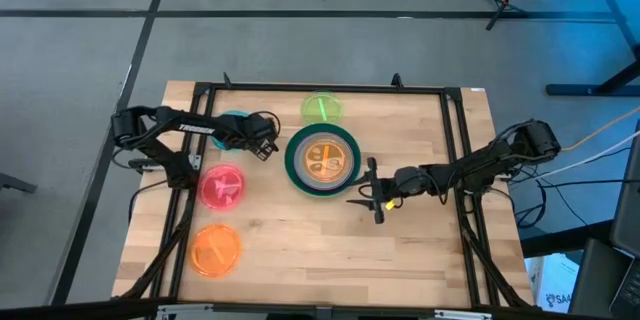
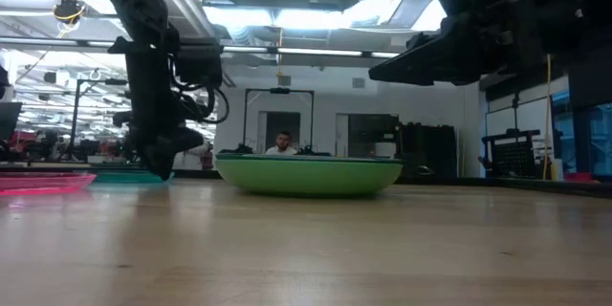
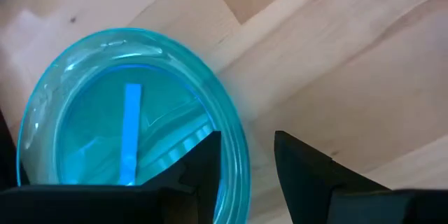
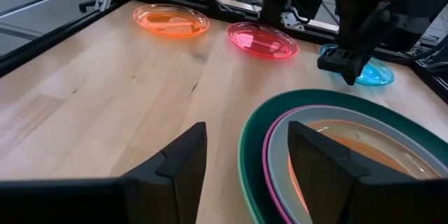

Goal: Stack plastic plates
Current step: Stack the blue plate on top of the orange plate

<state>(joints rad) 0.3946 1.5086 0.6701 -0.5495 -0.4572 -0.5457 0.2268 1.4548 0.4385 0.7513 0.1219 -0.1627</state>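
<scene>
Translucent blue, the small round plastic plate (image 3: 126, 133) lies flat at the far left of the wooden tabletop (image 1: 400, 250), and the left hand (image 3: 245, 164) straddles its rim: fingers apart, one over the dish, one outside on the wood, not closed on it. A straight stripe runs across the plate's middle, along the line of the left arm's reach; the high view hides most of this plate under that arm.

Four small translucent plates lie loose, one of each colour: the blue one, a lime plate (image 1: 322, 108) at the far edge, a pink-red plate (image 1: 222, 186) and an orange plate (image 1: 216, 250) down the left side. Near the middle sits one stack (image 1: 322, 160): a dark green large plate outermost, and the right wrist view adds a magenta rim and a grey one nested inside, with an orange tint at the centre. The low view shows a light green underside.

Beside the stack's right edge, the right hand (image 4: 245, 161) waits with fingers apart, holding nothing.
</scene>
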